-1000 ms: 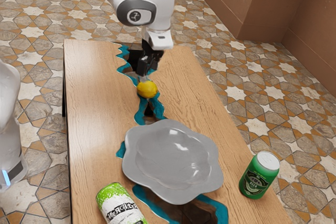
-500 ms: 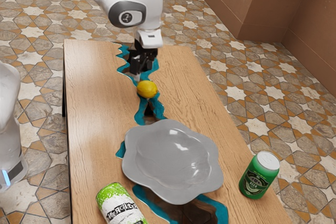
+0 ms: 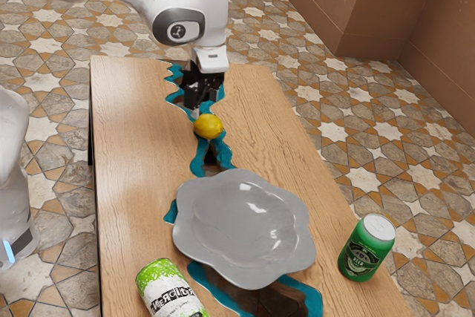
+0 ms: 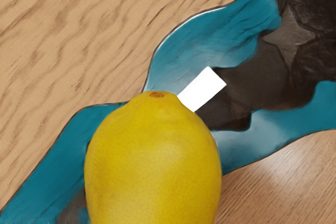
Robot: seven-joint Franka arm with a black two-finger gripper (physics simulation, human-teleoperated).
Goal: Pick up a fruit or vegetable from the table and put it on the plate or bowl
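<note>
A yellow lemon (image 3: 208,125) lies on the teal resin strip that runs through the wooden table (image 3: 130,146). My gripper (image 3: 197,108) hangs just above and slightly behind it, open, fingers pointing down and holding nothing. In the wrist view the lemon (image 4: 153,161) looms large right under the hand, resting on the teal strip. A grey wavy-rimmed plate (image 3: 223,261) lies nearer the front of the table, a short way from the lemon.
A green can (image 3: 366,246) stands at the exterior view's right of the plate, close to the table edge. A green-and-white can (image 3: 171,291) lies in front of the plate. The small white piece beyond the lemon in the wrist view is my gripper's fingertip.
My hand has come down a little behind the lemon and drifted a little toward the exterior view's left. The lemon stayed where it was on the table.
</note>
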